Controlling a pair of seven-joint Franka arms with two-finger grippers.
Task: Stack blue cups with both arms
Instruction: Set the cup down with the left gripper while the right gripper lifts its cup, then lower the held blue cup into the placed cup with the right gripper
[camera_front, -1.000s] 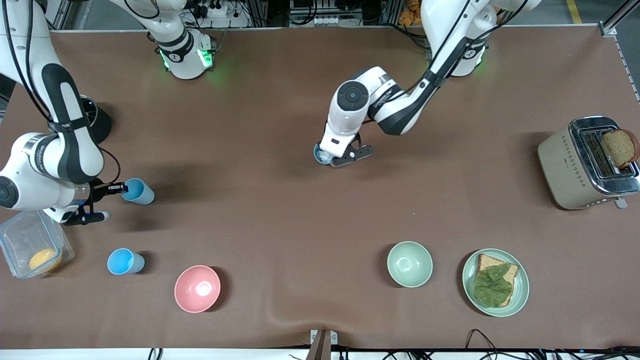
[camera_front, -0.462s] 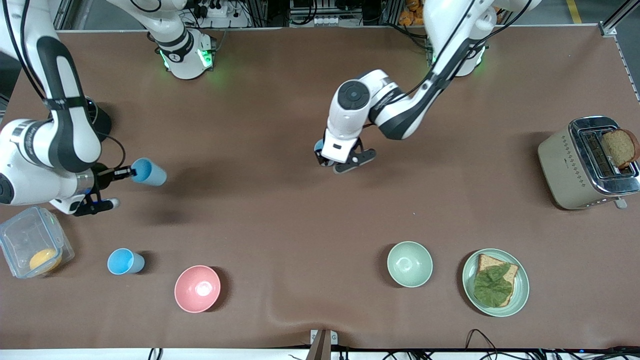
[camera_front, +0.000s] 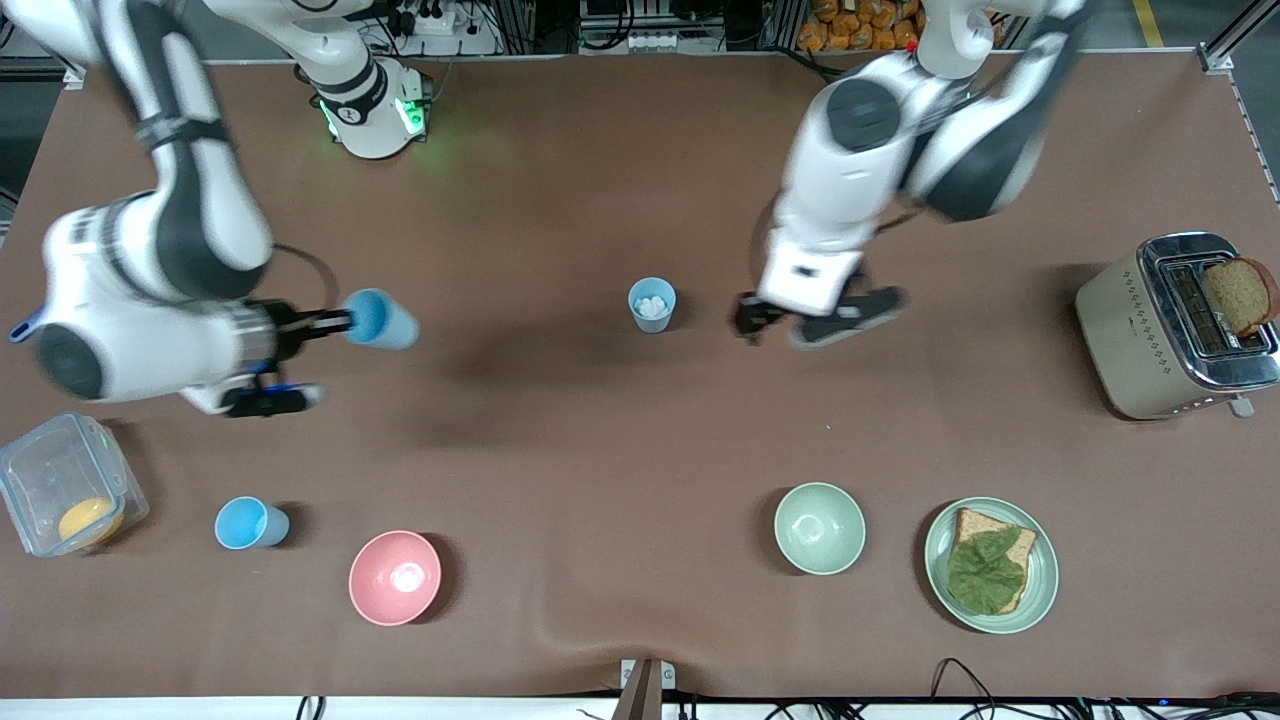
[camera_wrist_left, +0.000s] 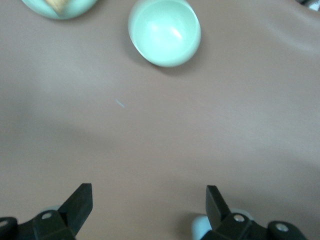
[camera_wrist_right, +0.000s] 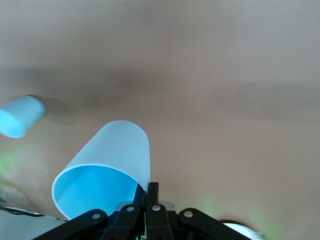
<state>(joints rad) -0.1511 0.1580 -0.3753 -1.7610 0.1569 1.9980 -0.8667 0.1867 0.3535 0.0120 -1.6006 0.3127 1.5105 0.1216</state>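
**Brown surface, cluttered rack at the base end**

You are looking down on a wide surface (camera_front: 600, 430) under a brown mat, with a slight ripple in the mat at the edge nearest the front camera. Soft dark shadows lie across its middle. Past the edge where the bases stand, you can see metal framing, a white power strip (camera_front: 430, 20) and black cables. Green light glows on the mat there. A grey floor with a yellow line (camera_front: 1148, 22) shows at one corner.
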